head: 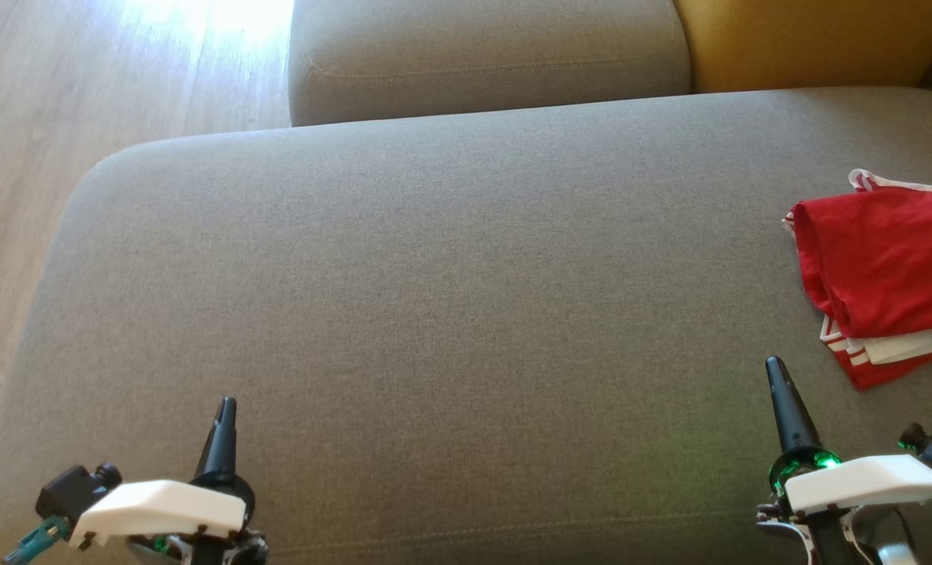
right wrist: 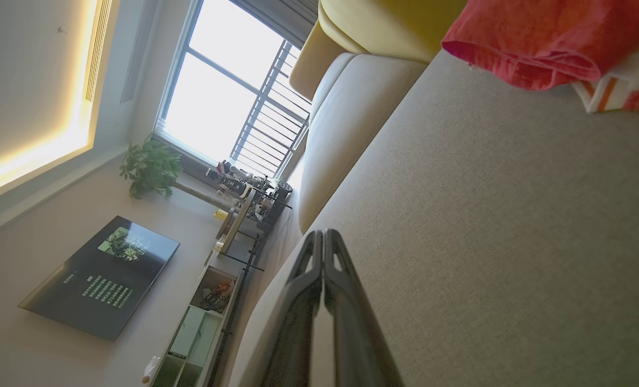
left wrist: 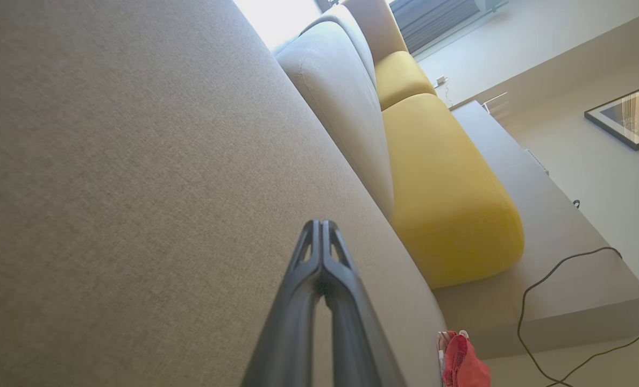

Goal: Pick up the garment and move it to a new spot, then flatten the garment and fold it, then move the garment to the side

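The garment (head: 890,271) is red with white stripes at its hem. It lies folded at the right edge of the grey sofa seat (head: 435,314), partly cut off by the head view's border. In the right wrist view the garment (right wrist: 540,37) is at the top right; in the left wrist view the garment (left wrist: 462,363) peeks in at the bottom. My left gripper (head: 227,408) hovers over the seat's front left, shut and holding nothing. My right gripper (head: 774,367) is shut and holds nothing too, a little left of and nearer than the garment, apart from it.
A grey back cushion (head: 482,55) and a yellow cushion (head: 819,39) line the far side of the seat. Wooden floor (head: 81,102) lies off the seat's left edge. A black cable (left wrist: 561,290) trails behind the sofa.
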Available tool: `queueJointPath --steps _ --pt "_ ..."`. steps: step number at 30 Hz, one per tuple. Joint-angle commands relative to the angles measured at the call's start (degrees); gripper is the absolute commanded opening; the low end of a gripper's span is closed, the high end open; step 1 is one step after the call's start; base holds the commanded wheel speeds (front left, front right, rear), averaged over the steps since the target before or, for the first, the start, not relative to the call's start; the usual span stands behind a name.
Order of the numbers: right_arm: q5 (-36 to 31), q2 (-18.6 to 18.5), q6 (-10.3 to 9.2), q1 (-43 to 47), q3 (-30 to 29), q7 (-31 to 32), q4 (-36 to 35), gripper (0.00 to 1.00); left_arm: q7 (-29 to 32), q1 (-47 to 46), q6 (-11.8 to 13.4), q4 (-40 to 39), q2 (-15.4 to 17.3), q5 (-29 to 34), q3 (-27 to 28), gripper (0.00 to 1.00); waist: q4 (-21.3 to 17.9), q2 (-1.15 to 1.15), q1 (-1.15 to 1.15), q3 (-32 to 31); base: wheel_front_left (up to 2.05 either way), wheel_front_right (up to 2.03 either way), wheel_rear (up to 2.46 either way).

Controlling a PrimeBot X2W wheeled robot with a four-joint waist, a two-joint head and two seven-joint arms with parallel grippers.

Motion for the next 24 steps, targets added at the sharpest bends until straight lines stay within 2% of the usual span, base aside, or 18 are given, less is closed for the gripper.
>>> queueJointPath --steps 1,24 --pt "2.15 -1.1 0.0 -3.22 0.33 0.6 -1.51 0.0 0.46 -3.5 -0.79 -1.48 0.91 -2.03 2.22 0.0 0.0 0.0 0.0 0.06 0.0 0.0 0.0" --pt "17.18 -1.12 -0.01 -5.35 -0.92 4.3 -0.53 0.0 4.09 -6.79 -3.35 0.63 0.84 -17.06 6.04 0.0 0.01 0.0 0.0 0.82 0.0 0.0 0.0"
